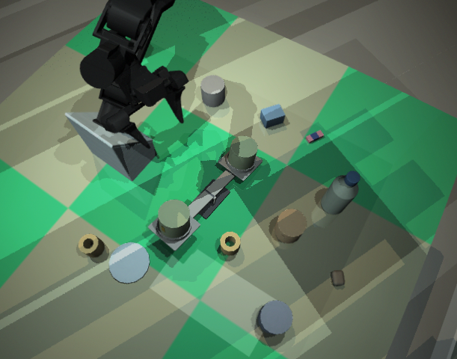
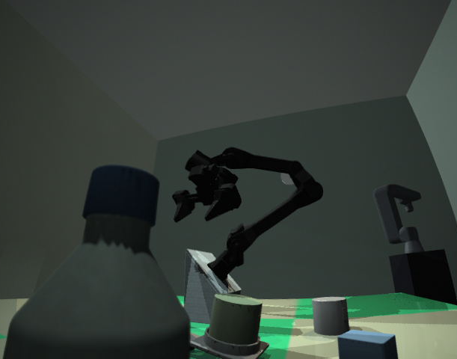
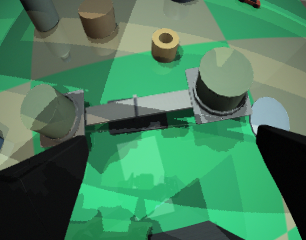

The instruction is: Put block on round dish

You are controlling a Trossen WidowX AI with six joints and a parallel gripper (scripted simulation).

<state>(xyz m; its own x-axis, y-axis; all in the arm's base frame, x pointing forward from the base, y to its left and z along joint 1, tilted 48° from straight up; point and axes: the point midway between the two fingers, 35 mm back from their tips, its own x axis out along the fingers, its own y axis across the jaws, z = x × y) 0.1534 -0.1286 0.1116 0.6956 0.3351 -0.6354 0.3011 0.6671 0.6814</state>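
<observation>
Two green cups stand on the balance (image 1: 199, 205) (image 3: 165, 103). One cup (image 1: 174, 222) (image 3: 224, 82) is on the end near the dish. The other cup (image 1: 242, 155) (image 2: 235, 320) (image 3: 48, 112) is on the end nearer the blue block; in the exterior view it leans slightly outward, and its end looks lower. The block is visible. The pale blue round dish (image 1: 129, 266) (image 3: 269, 114) has nothing on it. My gripper (image 1: 165, 134) (image 2: 191, 221) (image 3: 175, 139) is open and empty, raised high above the table on the wedge side of the balance.
A grey wedge (image 1: 118, 154) (image 2: 197, 293) stands by the arm's base. Tan rings (image 1: 89, 244) (image 1: 229, 243) flank the dish-side cup. Around are a bottle (image 1: 338, 197) (image 2: 100, 301), brown cylinder (image 1: 290, 226), grey cylinder (image 1: 212, 93) (image 2: 330, 316), blue block (image 1: 272, 116) (image 2: 367, 345) and blue cylinder (image 1: 275, 317).
</observation>
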